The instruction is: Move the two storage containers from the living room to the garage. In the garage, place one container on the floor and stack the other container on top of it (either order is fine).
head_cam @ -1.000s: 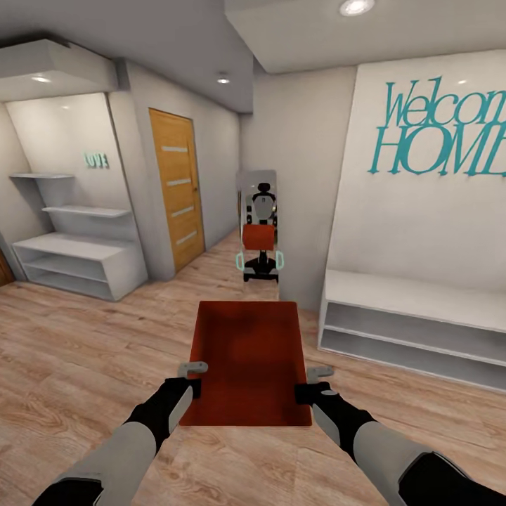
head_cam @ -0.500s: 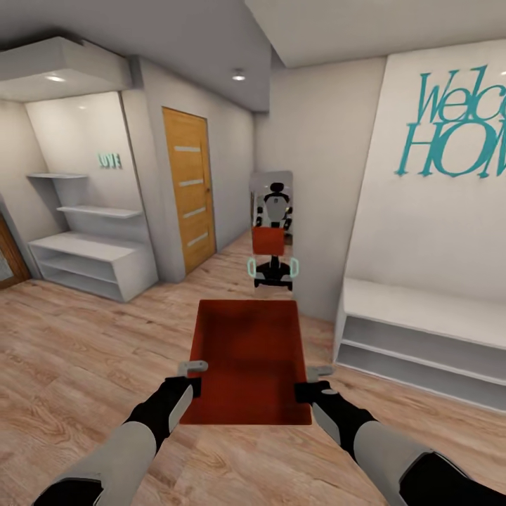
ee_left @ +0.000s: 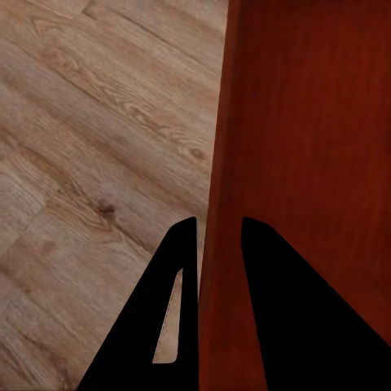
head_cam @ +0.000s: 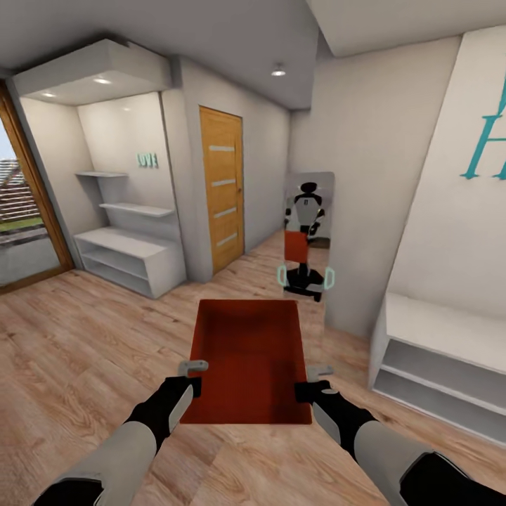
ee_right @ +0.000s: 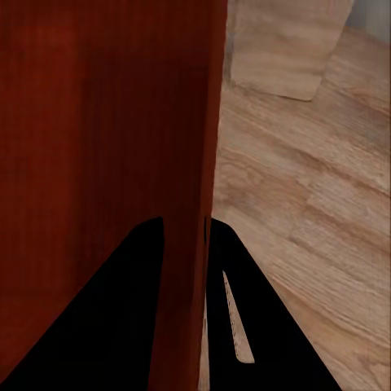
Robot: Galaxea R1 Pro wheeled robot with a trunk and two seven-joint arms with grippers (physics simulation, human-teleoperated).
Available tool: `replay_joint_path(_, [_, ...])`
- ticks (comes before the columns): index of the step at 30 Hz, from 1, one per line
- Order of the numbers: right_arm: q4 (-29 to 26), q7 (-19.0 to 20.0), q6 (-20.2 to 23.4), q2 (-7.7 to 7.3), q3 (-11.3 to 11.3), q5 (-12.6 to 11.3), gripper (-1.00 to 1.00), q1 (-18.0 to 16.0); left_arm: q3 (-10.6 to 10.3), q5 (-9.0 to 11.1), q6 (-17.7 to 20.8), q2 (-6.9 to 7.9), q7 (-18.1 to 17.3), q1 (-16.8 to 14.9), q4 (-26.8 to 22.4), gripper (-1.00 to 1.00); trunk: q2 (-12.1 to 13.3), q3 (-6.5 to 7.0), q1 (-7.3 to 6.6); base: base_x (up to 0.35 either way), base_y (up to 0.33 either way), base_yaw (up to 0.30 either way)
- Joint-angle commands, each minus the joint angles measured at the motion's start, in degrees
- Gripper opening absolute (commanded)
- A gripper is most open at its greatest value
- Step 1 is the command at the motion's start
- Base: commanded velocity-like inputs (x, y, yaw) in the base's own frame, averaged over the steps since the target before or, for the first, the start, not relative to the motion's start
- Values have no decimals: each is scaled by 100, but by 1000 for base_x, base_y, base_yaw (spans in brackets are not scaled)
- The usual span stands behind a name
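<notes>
Two grippers carry one storage container [head_cam: 247,362] through a hallway.

One side wall each is pinched by the left gripper [head_cam: 188,377] and the right gripper [head_cam: 314,381], likely so the box stays level and does not tip. It hangs in front of the robot, above a light wood floor [head_cam: 77,337], with a wooden door [head_cam: 222,188], white shelves [head_cam: 130,256] and a mirror [head_cam: 307,235] ahead.

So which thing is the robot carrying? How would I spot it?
Look at the light wood-plank floor, then at the two grey-and-black arms reaching out over it. Between them hangs an orange-red rectangular lidless box, with the left tool and right tool each pinching one side wall. Nothing else nearby is red and open-topped.
</notes>
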Motion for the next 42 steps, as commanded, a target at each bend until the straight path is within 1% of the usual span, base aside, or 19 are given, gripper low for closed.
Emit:
replay_joint_path(1, [292,-32,38,-88,53,-166,-100,-2,-21,101,5,102,33,-7,-184,-100,-14,-16,7,322,0,279])
replay_joint_path(42, [292,-32,38,-91,44,-168,-100,-2,-21,101,7,102,33,-7,-184,-100,-14,-132,7,322,0,277])
